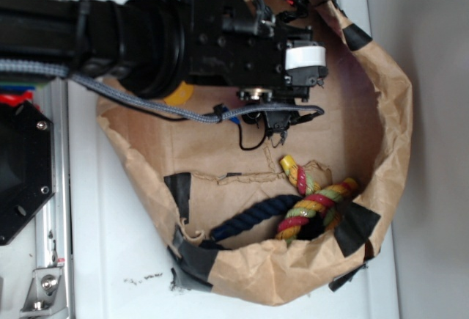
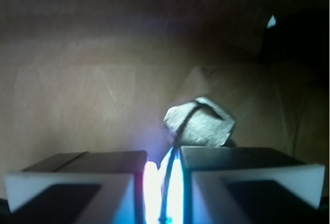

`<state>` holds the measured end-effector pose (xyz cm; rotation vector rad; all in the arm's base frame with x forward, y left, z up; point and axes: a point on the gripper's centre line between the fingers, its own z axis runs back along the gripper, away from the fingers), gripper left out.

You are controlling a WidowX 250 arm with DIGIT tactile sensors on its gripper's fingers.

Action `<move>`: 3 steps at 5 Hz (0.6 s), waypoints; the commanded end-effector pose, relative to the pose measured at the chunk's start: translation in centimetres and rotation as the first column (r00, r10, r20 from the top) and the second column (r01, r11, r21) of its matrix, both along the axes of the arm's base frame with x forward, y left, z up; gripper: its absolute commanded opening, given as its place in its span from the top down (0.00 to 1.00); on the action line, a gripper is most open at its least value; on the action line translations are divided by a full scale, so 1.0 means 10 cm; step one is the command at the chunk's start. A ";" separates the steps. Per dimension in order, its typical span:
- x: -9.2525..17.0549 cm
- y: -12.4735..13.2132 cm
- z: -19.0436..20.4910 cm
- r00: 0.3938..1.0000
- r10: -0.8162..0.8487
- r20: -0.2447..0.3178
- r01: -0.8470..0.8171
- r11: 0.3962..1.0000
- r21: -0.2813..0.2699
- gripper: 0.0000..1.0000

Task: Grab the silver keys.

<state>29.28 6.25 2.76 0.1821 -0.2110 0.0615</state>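
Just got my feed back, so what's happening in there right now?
The arm is down inside the brown paper bag. Its fingers are almost closed on a thin wire that runs up to the silver keys just past the tips, so it seems to have them by the ring. The rope toy lies apart by the bag's wall.

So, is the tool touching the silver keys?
Cannot tell. In the wrist view a thin wire runs from the silver keys into the narrow gap of the tool, but glare hides any contact.
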 end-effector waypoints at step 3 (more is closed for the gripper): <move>-0.42 -0.38 1.32 0.962 -0.270 -0.033 0.254 0.936 -0.244 1.00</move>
